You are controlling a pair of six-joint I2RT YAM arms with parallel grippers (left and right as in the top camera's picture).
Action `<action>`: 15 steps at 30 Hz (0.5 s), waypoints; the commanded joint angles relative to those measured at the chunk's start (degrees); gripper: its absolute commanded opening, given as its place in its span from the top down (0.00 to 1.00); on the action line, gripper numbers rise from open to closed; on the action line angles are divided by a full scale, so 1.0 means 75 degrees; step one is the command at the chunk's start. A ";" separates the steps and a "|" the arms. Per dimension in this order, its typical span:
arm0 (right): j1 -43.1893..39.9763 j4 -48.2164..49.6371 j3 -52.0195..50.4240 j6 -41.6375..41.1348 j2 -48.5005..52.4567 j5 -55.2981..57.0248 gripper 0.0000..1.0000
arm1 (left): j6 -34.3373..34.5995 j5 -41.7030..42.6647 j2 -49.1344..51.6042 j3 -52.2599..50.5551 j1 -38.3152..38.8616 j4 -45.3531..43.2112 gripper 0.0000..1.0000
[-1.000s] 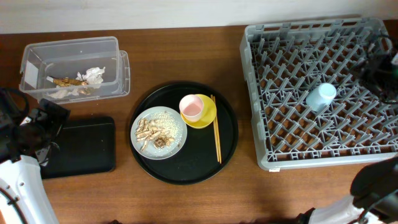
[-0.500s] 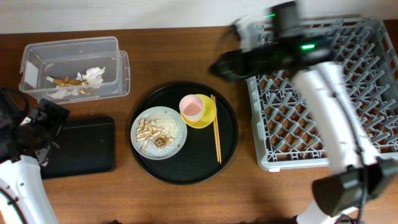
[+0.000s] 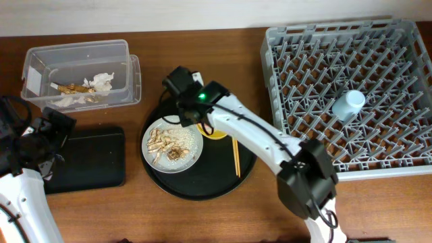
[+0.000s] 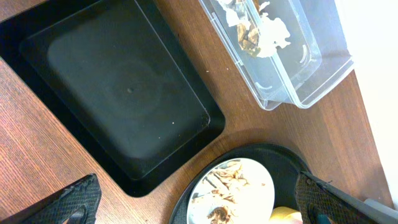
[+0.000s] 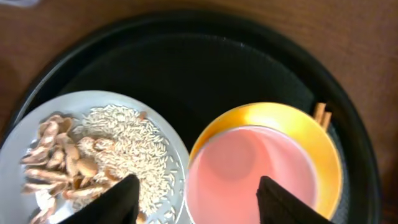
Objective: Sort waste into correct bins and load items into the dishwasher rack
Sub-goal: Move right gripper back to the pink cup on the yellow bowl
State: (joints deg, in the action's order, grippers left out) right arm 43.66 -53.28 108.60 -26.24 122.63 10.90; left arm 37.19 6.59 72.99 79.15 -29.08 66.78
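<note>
Right arm had swung off the rack (image 3: 378, 158), leaving the blue cup (image 3: 349, 104) among its pegs. The right gripper (image 5: 202, 196) now hung over the pink cup (image 5: 249, 171), jaws about half open, holding nothing. We judged one cup loaded and pink next. Overhead, the arm hid the pink cup. Right wrist showed it nested in the yellow bowl (image 5: 273, 121), beside the plate (image 5: 15, 168) of food bits. Left gripper (image 4: 196, 205) sat apart and empty by the black tray (image 4: 124, 93). Left wrist showed that tray bare and napkin scraps in the tub (image 4: 311, 62).
</note>
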 commanded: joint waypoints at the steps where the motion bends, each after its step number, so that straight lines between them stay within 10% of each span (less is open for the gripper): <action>1: 0.0143 0.0076 0.0093 -0.0256 0.0283 0.0469 0.45 | 0.0073 -0.0058 0.0032 -0.0023 -0.0044 0.0012 0.01; 8: 0.0251 -0.0003 0.0093 -0.0256 0.0682 0.0385 0.51 | 0.0073 -0.0058 0.0032 -0.0023 -0.0044 0.0012 0.01; 15: 0.0262 -0.0329 0.0597 -0.0248 0.0562 0.0391 0.78 | 0.0073 -0.0058 0.0032 -0.0023 -0.0044 0.0012 0.01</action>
State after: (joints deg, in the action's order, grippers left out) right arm 45.10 -54.35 109.25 -27.92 127.15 12.64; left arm 37.19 6.57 72.99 79.15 -29.08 66.78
